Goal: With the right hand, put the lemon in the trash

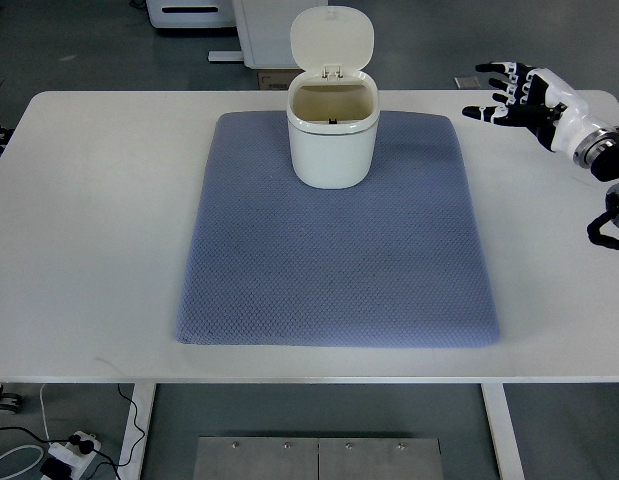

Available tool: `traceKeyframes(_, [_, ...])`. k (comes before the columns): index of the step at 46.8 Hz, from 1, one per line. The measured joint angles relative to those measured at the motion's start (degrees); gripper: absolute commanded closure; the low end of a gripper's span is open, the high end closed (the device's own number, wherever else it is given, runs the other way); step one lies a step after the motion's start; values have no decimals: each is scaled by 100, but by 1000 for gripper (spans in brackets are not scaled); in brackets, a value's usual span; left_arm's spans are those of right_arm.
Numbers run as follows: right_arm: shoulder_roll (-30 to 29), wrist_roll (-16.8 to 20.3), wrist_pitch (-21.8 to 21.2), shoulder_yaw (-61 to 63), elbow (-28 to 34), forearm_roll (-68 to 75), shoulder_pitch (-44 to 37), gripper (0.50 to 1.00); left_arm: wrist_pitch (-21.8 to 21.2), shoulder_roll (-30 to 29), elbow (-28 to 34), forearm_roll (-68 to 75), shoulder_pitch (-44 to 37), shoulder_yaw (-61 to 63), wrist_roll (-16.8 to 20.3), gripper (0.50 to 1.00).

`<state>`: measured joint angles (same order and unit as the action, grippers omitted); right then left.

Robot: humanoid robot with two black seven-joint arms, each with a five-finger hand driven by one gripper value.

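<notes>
Blue-grey woven mat (334, 250) covers the middle of the white table (89, 230), bare along its near part, no lemon on it or anywhere else in view. At the mat's far edge stands the cream trash bin (330, 135), lid (332, 40) flipped up and back, mouth open; inside looks dark, can't tell whether the lemon is in there. Right hand (514, 95) hovers over the table's far right corner, well apart from the bin, fingers spread and holding nothing. Left arm not visible. Judgement: either the drop is done or the fruit is out of frame. If a drop is pending, bring the hand directly over the open mouth, clear of the raised lid, then let go low so nothing bounces off the rim.
</notes>
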<state>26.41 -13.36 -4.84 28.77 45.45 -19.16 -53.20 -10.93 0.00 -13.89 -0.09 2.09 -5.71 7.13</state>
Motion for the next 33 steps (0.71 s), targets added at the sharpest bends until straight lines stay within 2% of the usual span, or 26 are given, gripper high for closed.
traceKeyframes(17, [-496, 8, -9, 1789, -13, 4, 1217, 500, -1, 0, 1, 0, 0, 0, -1, 500])
traceKeyframes(24, [-869, 5, -10, 2509, 3, 6, 1695, 500, -1, 0, 1, 0, -1, 0, -1, 500])
traceKeyframes(33, [-1058, -25, -17, 2903, 475, 1, 2218, 500, -2, 0, 0, 0, -1, 0, 0, 500])
